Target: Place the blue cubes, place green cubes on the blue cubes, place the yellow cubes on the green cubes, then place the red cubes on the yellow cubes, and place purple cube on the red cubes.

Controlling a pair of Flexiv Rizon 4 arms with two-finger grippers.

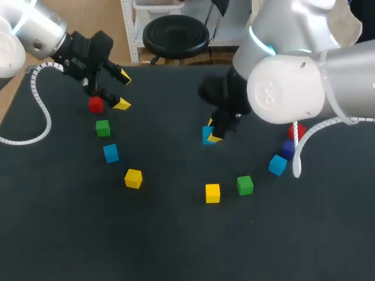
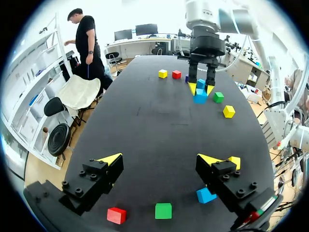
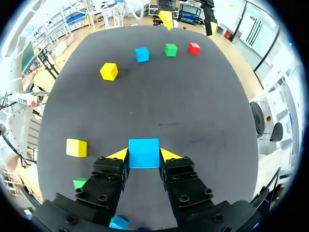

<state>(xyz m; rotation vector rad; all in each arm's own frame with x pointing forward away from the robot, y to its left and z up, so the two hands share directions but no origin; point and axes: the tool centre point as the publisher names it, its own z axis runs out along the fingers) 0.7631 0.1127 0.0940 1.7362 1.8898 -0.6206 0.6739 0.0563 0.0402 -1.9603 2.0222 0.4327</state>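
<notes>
Near: left yellow cube point(image 1: 133, 178), right yellow cube point(image 1: 212, 192) and green cube point(image 1: 245, 185) on the table point(image 1: 176, 246). Centre: right gripper point(image 3: 143, 155) clamped on a blue cube point(image 3: 143, 150). Far left: left gripper point(image 1: 123, 90), fingers apart, just right of the red cube point(image 1: 95, 105); a second green cube point(image 1: 102, 127) lies nearer.

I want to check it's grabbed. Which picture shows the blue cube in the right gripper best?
The right wrist view: the blue cube is between the yellow tips of the right gripper, both touching it. The head view shows only a corner beside the arm; the left wrist view shows it small, far off.
</notes>
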